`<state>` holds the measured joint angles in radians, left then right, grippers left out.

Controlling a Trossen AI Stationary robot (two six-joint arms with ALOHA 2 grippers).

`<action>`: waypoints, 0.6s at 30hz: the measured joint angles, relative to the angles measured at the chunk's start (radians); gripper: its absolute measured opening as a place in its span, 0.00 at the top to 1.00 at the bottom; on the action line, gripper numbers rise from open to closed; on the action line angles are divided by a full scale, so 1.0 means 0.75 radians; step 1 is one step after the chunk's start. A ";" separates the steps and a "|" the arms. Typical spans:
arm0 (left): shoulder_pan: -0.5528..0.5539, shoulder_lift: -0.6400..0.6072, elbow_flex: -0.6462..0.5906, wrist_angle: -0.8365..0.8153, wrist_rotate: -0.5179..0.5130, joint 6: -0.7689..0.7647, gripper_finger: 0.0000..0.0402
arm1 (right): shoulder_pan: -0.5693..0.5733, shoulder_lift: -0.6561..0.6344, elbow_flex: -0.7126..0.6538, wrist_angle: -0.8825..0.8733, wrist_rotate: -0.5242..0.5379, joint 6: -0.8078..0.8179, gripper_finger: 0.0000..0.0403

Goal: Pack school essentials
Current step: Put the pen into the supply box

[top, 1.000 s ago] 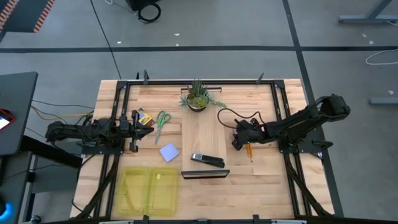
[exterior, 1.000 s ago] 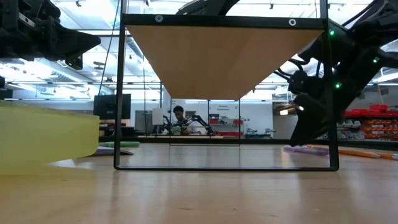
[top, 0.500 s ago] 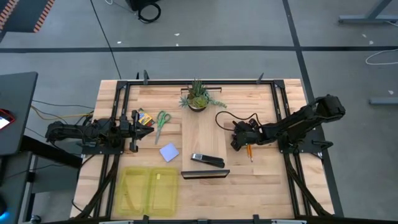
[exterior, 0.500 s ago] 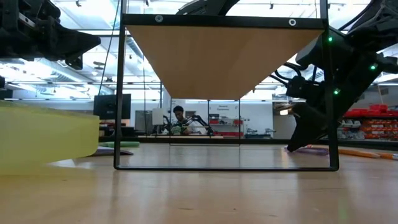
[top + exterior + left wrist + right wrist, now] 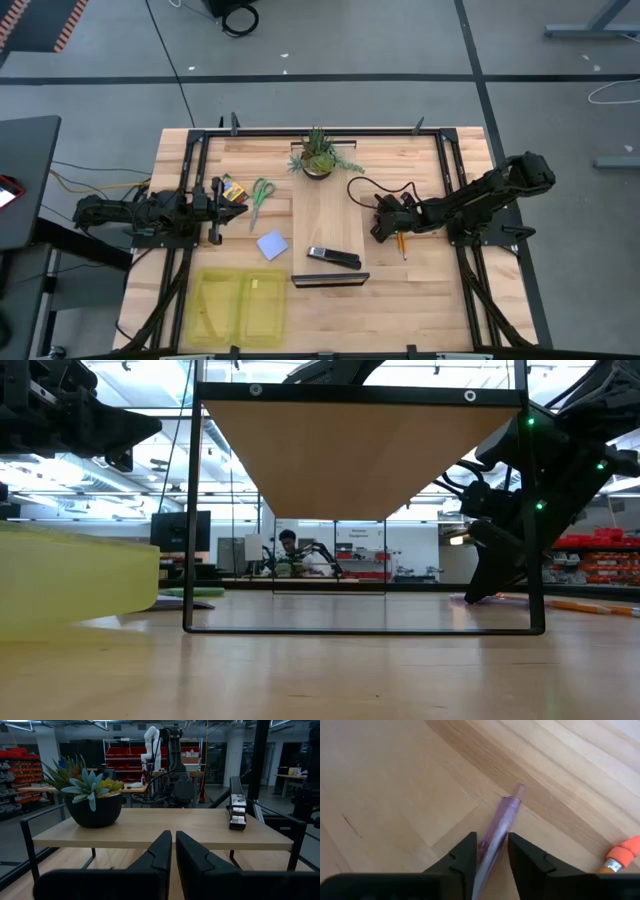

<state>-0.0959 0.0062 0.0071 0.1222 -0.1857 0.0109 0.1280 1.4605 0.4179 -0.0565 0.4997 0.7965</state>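
A thin purple pen [image 5: 501, 820] lies on the table right of the wooden stand, and my right gripper [image 5: 380, 228] has come down over it, a finger on each side. An orange pencil [image 5: 401, 243] lies just beside it. My left gripper [image 5: 173, 845] waits shut at the table's left, next to the yellow-and-green crayon box [image 5: 232, 187]. The green-handled scissors [image 5: 260, 195] and the pale blue note pad [image 5: 272, 244] lie flat on the table near it. My right gripper has the purple pen's barrel [image 5: 492, 845] between its two fingers, which stand against its two long sides. The fingers [image 5: 466, 857] come from above, slanting down, and lie across the pen. The pen lies flat on the table.
A yellow open box [image 5: 238, 305] sits at the near left. A raised wooden stand [image 5: 328, 215] in the middle carries the black stapler [image 5: 333, 257] and a potted plant [image 5: 317, 158]. A black metal frame [image 5: 200, 150] rims the table.
My right gripper has moved down to the table, onto the purple pen. The pen and the pencil have stayed where they were.
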 joint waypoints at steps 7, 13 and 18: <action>0.000 0.000 0.000 0.000 0.000 0.000 0.93 | -0.001 0.000 -0.001 -0.004 -0.005 0.041 0.83; 0.000 0.000 0.000 0.000 0.000 0.001 0.94 | -0.001 -0.001 -0.002 -0.002 -0.017 0.068 0.86; 0.000 0.000 0.000 0.000 0.000 0.000 0.92 | -0.001 -0.049 -0.005 -0.020 -0.031 0.086 0.86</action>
<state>-0.0956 0.0063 0.0071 0.1223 -0.1858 0.0109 0.1270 1.4240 0.4140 -0.0716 0.4763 0.8612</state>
